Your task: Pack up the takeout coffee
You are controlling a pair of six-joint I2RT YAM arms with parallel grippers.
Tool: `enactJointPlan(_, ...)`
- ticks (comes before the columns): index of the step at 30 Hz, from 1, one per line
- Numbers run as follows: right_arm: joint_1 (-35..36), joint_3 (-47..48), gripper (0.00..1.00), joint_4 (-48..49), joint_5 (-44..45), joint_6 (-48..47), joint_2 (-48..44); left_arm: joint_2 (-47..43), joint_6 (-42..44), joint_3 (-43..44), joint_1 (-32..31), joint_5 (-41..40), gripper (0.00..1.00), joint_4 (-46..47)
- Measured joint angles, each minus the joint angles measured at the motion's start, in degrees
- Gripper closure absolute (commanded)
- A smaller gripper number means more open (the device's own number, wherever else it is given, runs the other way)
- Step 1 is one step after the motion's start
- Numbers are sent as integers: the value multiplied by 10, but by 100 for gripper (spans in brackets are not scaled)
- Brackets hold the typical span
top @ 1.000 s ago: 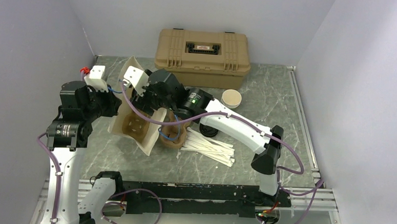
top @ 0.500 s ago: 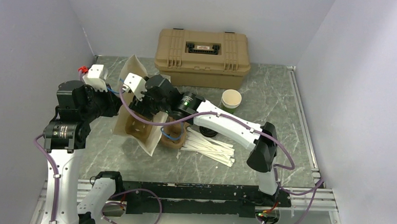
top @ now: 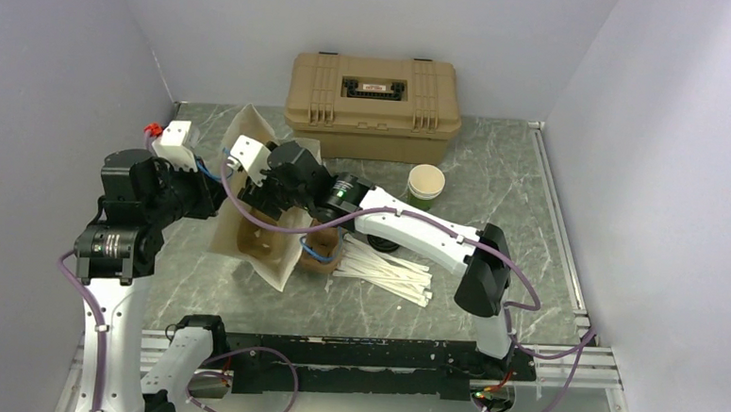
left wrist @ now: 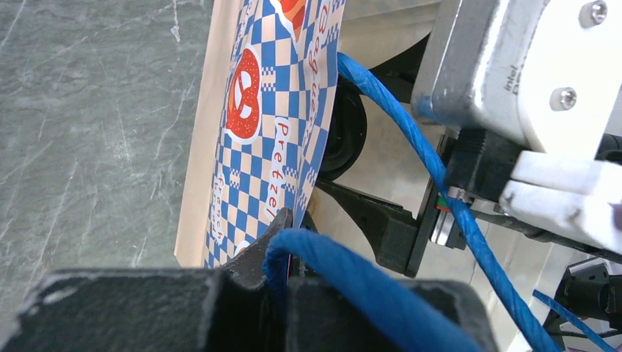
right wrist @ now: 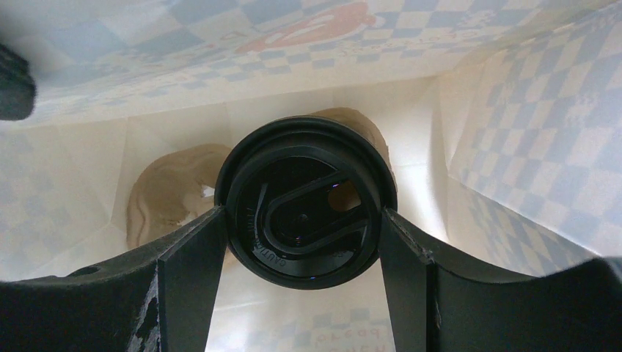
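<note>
The takeout coffee (right wrist: 301,198) shows only as its round black lid, seen from above inside the paper bag; its kraft side is hidden. My right gripper (right wrist: 302,231) is shut on it, one finger (right wrist: 192,271) touching each side of the lid. In the top view the right gripper (top: 270,184) reaches into the open mouth of the bag (top: 279,258). My left gripper (left wrist: 297,224) is shut on the bag's blue-checked rim (left wrist: 271,110) and holds it open at the left (top: 213,196).
A brown pulp carrier (right wrist: 165,194) lies in the bag's bottom. A tan toolbox (top: 375,93) stands at the back. A green paper cup (top: 426,184), white sticks (top: 387,268) and another brown carrier (top: 326,253) sit right of the bag.
My right gripper has moved down into the bag with the coffee. The bag has tilted more upright and the left arm has shifted slightly left with it.
</note>
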Motion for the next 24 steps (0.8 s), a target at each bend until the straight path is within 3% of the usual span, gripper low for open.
enactJointPlan(24,-1,-21,61,4,30,0,-37,-2,1,11,-1,-13,100,-36)
